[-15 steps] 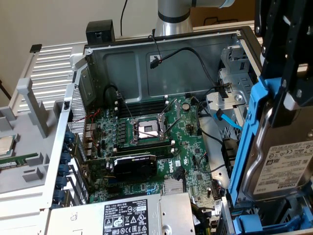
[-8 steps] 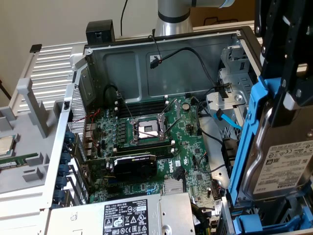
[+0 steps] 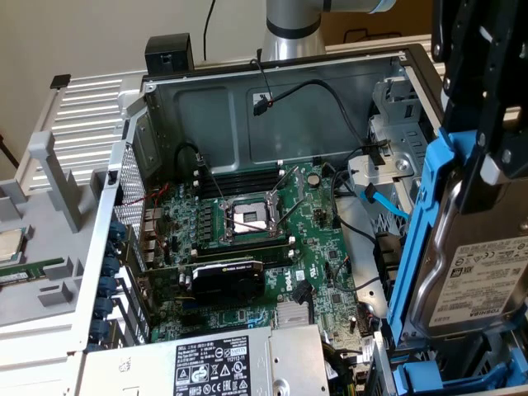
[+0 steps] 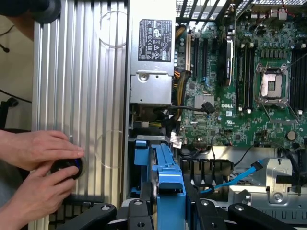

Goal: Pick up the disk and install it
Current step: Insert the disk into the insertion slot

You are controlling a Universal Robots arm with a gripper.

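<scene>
1 disk (image 3: 483, 285) in gripper (image 4: 169, 212), 2 hands (image 4: 41, 148) (image 4: 33, 194) by PC (image 3: 247, 111)

You've got the disk (image 3: 466, 272) (image 4: 170, 187) up on edge, slightly tilted, over the chassis's (image 3: 247, 107) drive-bay corner at the exterior view's right. Silver body, white Toshiba label (image 3: 488, 285) showing, bright blue carrier (image 3: 417, 239) clipped round it.

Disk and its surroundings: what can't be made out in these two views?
- Disk: exterior view, right part cut off by the picture edge, top covered by the gripper.
- Bay slot under the disk: wrist view, hidden behind the blue carrier.
- Dark round object: wrist view, covered by a person's hands.
</scene>
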